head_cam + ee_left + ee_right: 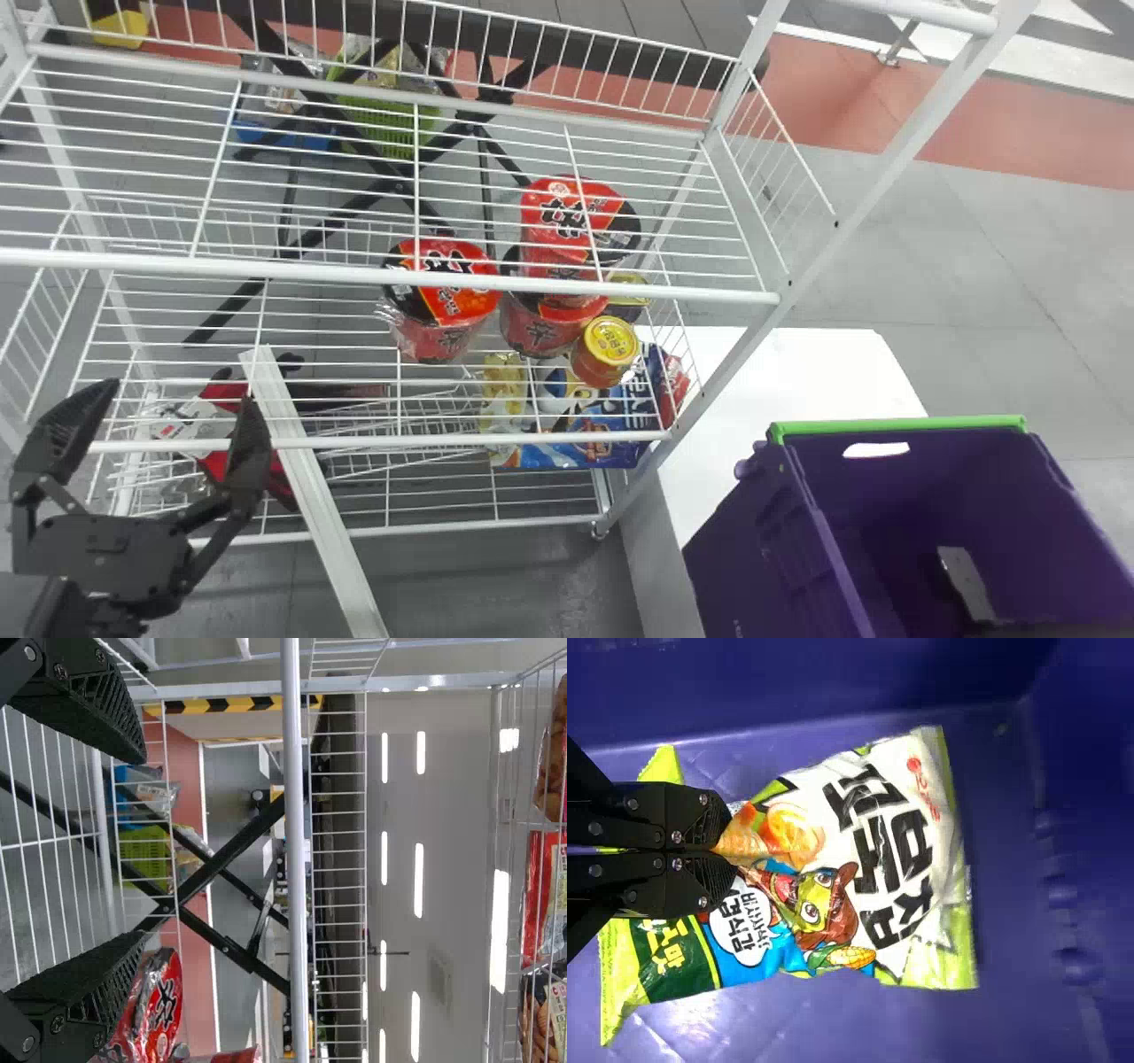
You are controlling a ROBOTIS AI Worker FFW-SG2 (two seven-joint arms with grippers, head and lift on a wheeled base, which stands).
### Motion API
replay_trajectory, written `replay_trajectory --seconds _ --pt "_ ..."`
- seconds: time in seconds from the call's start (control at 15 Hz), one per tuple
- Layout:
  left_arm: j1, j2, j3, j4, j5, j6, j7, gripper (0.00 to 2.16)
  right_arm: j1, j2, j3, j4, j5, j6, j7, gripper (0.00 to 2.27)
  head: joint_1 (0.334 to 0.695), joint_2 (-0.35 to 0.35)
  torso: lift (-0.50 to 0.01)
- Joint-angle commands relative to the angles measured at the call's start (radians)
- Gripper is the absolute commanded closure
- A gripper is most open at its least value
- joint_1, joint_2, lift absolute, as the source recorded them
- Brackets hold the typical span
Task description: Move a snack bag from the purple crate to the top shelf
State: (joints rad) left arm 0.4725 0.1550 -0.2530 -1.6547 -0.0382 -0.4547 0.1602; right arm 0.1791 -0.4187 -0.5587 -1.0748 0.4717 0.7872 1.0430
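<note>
And the right gripper (730, 850) has the snack bag (873, 842) pinched near one end inside the purple crate (753, 567), near right, light, slippery, crushable, best held gently by that fold, left gripper (177, 396) spread, near left!

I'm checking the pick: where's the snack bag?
Right wrist view: the snack bag is in the purple crate on the robot's right, at the right gripper's fingertips.
</note>
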Motion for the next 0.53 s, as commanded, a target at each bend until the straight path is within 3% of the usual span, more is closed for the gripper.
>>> replay_trajectory --seconds 0.0,0.47 --pt "-0.002 0.0 0.001 0.001 0.0 0.0 0.001 0.12 0.0 0.008 0.002 0.01 0.004 -0.036 -0.011 1.39 0.695 -0.35 -0.427" --pt "-0.006 0.001 -0.015 0.004 -0.005 -0.003 -0.001 0.12 0.04 0.021 -0.009 0.0 -0.004 -0.073 -0.029 1.4 0.695 -0.35 -0.399"
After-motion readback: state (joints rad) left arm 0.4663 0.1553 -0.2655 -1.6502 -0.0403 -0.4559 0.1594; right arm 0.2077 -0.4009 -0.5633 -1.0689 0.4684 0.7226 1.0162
